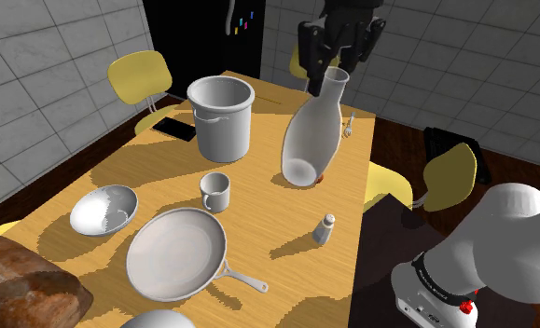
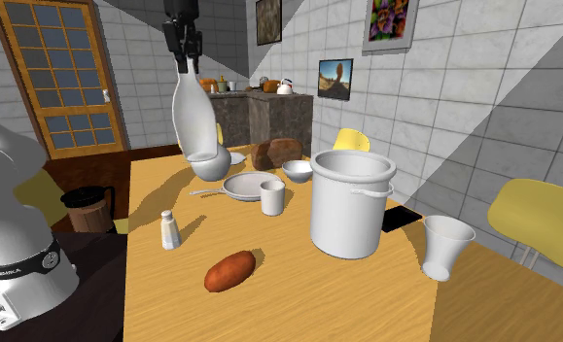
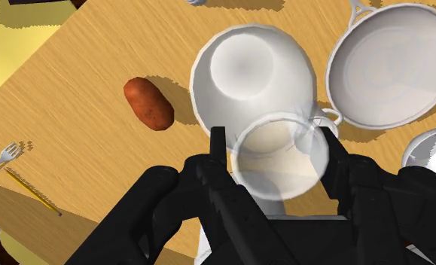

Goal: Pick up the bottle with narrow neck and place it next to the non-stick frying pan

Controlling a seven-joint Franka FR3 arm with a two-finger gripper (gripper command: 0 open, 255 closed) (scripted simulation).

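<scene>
- Your gripper (image 1: 336, 67) is up over the far part of the wooden surface (image 1: 277, 228), near the edge on the stand's side.
- The fingers (image 3: 218, 149) pinch the narrow neck of the pale, see-through bottle (image 1: 310, 140), one on each side just under its mouth.
- The bottle hangs tilted from that grip, and its wide base is off the surface, as you can see in the second exterior view.
- In the wrist view a sweet potato (image 3: 148, 103) lies on the surface just beside the bottle's base.
- The frying pan (image 1: 176, 252) sits well apart from the bottle, at the near end, handle toward the shoulder view's right.
- A mug (image 1: 215, 191) stands between pan and bottle, with a stock pot (image 1: 221, 116) behind it.
</scene>
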